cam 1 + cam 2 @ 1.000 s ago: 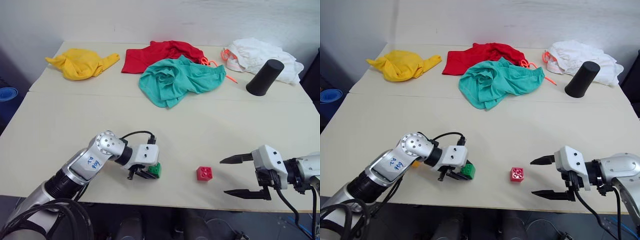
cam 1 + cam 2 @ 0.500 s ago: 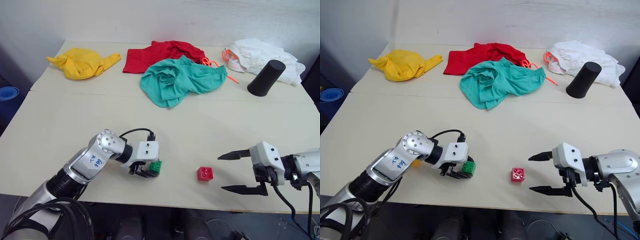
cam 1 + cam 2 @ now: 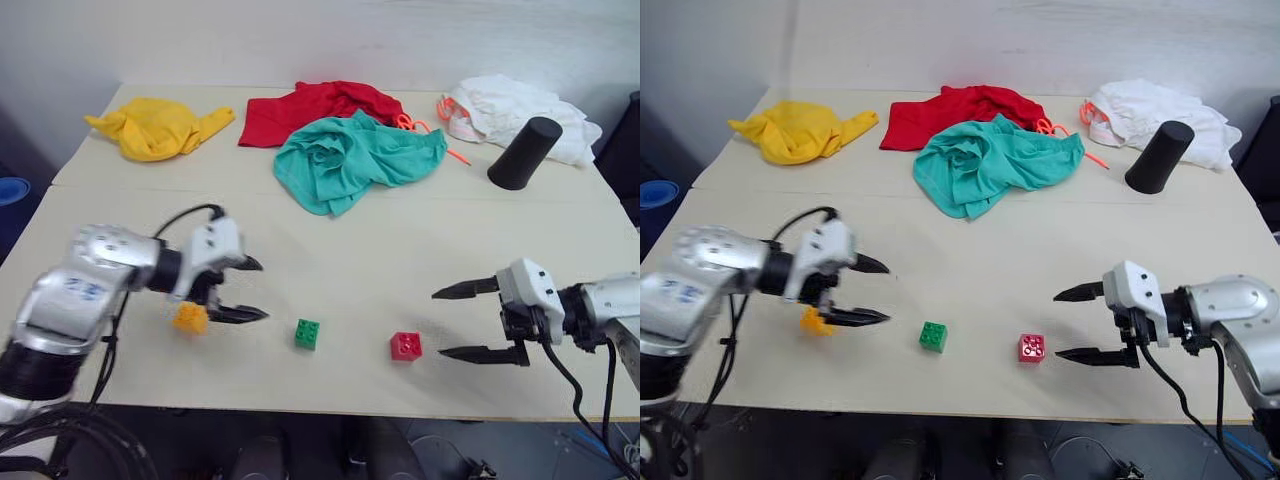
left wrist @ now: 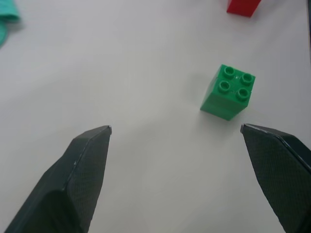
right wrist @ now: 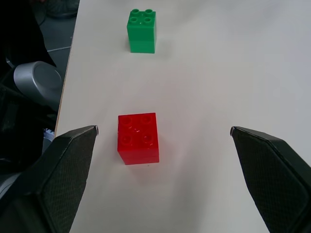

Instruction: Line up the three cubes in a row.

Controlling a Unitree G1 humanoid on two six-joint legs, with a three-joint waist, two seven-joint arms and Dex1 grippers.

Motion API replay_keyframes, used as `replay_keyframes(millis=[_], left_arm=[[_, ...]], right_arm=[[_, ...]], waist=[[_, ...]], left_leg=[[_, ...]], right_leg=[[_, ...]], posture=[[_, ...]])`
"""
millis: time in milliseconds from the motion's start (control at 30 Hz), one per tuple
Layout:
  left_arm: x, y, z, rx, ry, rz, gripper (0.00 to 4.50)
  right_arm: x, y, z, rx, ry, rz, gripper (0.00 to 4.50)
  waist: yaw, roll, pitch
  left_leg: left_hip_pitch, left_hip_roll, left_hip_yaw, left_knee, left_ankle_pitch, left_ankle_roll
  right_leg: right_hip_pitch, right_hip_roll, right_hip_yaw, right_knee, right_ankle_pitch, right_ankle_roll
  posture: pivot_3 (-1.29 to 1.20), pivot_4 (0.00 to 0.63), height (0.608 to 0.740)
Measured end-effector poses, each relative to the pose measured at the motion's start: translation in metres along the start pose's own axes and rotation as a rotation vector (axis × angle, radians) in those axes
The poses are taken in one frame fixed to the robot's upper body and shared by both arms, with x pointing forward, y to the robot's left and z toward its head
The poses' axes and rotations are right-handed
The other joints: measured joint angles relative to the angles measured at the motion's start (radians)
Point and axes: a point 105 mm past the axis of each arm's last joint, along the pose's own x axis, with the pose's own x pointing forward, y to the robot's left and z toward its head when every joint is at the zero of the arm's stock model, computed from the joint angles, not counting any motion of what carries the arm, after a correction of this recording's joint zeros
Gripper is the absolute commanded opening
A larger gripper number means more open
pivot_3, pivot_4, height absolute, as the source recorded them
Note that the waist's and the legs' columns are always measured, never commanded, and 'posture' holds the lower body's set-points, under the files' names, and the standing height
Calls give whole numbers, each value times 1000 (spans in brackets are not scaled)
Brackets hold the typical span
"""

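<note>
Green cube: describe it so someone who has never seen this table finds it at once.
Look along the near edge of the pale table, between the two open grippers. Three small studded bricks lie there in a row; the green cube is the middle one, with the orange-yellow cube on its left and the red cube on its right.

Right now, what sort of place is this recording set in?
Probably a lab or test room set up for robot trials: a bare pale table against a plain wall, with practice props laid out on it, namely toy bricks such as the green cube, crumpled cloths like the teal cloth, and a black cylinder.
</note>
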Motion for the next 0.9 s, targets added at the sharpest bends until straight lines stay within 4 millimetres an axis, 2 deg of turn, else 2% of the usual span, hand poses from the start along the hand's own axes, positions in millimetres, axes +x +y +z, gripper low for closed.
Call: replay_keyframes(millis=[167, 233, 300, 533, 833, 900], left_arm=[[-36, -17, -34, -36, -18, 33, 4481], [-49, -20, -60, -35, 72, 69, 4481], [-56, -16, -75, -28, 111, 99, 4481], [-49, 6, -80, 128, 140, 147, 4481], [-23, 16, -86, 84, 122, 70, 4481], [-20, 17, -89, 66, 129, 47, 4111]], right_arm=[[0, -3, 2, 18, -9, 28, 4500], [2, -7, 4, 14, -18, 41, 4500], [4, -8, 4, 19, -28, 48, 4500], [9, -10, 4, 18, -26, 64, 4500], [12, -3, 0, 22, -24, 63, 4500], [12, -3, 0, 17, -25, 54, 4500]], waist=[[6, 0, 0], [7, 0, 0], [15, 0, 0], [15, 0, 0], [6, 0, 0], [7, 0, 0]], left_leg=[[0, 0, 0, 0, -1, 0], [1, -1, 0, 0, -1, 1], [0, -2, -1, 0, -1, 1], [-1, -2, 1, 0, -4, 5], [0, -2, 3, 0, -4, 5], [0, -2, 3, 0, -4, 5]], right_leg=[[0, -1, -1, 0, 0, -1], [0, -2, -1, 0, 0, -1], [0, -3, -2, 0, 0, -1], [0, -6, -2, -1, 0, 0], [-1, -5, -2, 1, 0, 0], [-1, -5, -2, 1, 0, 0]], posture=[[0, 150, 740], [0, 150, 740], [0, 150, 740], [0, 150, 740], [0, 150, 740], [0, 150, 740]])
